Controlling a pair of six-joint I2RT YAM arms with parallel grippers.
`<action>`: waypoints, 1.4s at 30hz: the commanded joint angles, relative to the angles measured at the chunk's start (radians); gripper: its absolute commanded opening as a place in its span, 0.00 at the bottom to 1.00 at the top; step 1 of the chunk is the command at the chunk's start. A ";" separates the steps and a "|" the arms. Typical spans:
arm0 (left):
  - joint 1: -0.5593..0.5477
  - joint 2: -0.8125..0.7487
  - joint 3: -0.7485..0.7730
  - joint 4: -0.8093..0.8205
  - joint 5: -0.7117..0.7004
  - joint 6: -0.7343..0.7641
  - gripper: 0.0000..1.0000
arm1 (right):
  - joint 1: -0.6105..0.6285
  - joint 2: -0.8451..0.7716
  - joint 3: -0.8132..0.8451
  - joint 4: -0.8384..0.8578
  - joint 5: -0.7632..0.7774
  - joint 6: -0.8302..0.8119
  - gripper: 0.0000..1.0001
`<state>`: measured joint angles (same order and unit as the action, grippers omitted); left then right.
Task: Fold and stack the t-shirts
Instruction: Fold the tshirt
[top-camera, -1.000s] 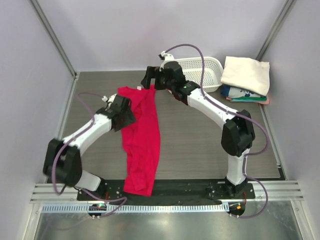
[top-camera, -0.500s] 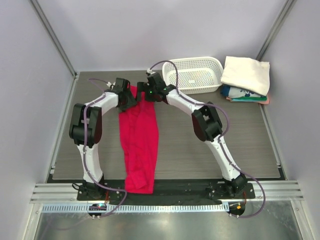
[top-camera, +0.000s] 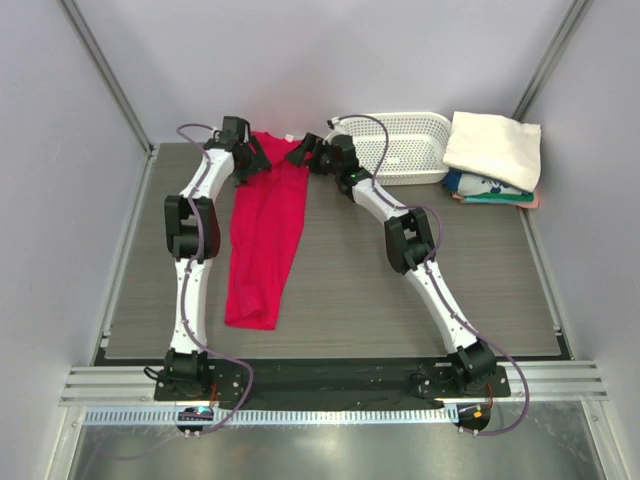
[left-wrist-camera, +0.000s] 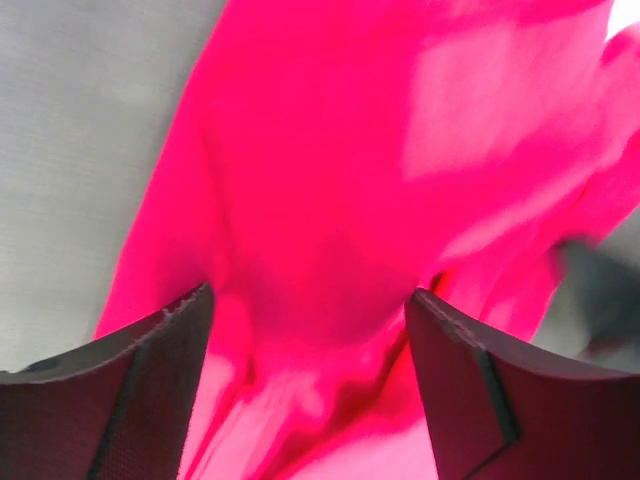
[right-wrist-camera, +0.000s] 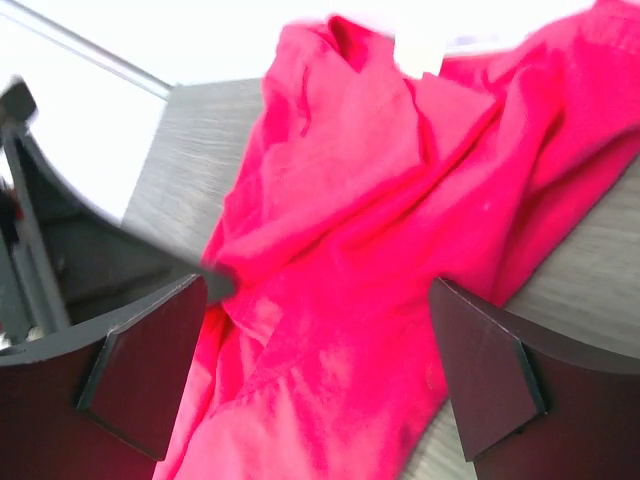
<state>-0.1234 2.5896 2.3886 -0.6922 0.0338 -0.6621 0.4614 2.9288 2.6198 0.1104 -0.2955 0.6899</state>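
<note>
Lying stretched in a long, narrow strip on the worktop (top-camera: 340, 290), the red t-shirt (top-camera: 262, 240) ran from the far edge down toward the near-left part of the surface. Its cloth was loosely rumpled rather than folded. At the far end, the left jaws sat over the shirt's left side and the right jaws over its right side, near each other with the top of the shirt between them.

Seen from the left wrist, the left jaws stood wide apart with red cloth filling the gap below them, and the dark fingers (left-wrist-camera: 150, 390) pinched nothing. From the right wrist, the right jaws were likewise spread fully. Their fingers (right-wrist-camera: 490, 390) sat either side of crumpled red fabric lying on the grey wood-grain surface and gripped none of it.

Both the left arm (top-camera: 190, 230) and the right arm (top-camera: 410, 245) reached out long across the worktop. Just right of the right jaws, at the far edge, stood a white perforated basket (top-camera: 400, 150).

Further right, in the far-right corner, the other t-shirts formed a stack. It had a cream-white shirt (top-camera: 492, 148) on top, a teal and white printed shirt (top-camera: 485, 188) under it, and a sliver of pink shirt (top-camera: 530, 200) at the bottom. Pale walls (top-camera: 300, 60) closed in the worktop on three sides.
</note>
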 joint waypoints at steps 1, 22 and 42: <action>-0.010 -0.248 -0.138 -0.055 0.009 0.038 0.79 | 0.005 -0.129 -0.086 0.217 -0.085 -0.024 1.00; -0.012 -1.482 -1.642 0.094 -0.206 -0.183 0.66 | 0.347 -1.060 -1.357 -0.219 0.124 0.002 0.80; -0.042 -1.605 -1.905 0.155 -0.106 -0.243 0.60 | 0.583 -0.962 -1.440 -0.145 0.182 0.129 0.53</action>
<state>-0.1581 1.0100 0.4988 -0.5724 -0.0937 -0.8886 1.0157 1.9446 1.1965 -0.0990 -0.1322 0.7715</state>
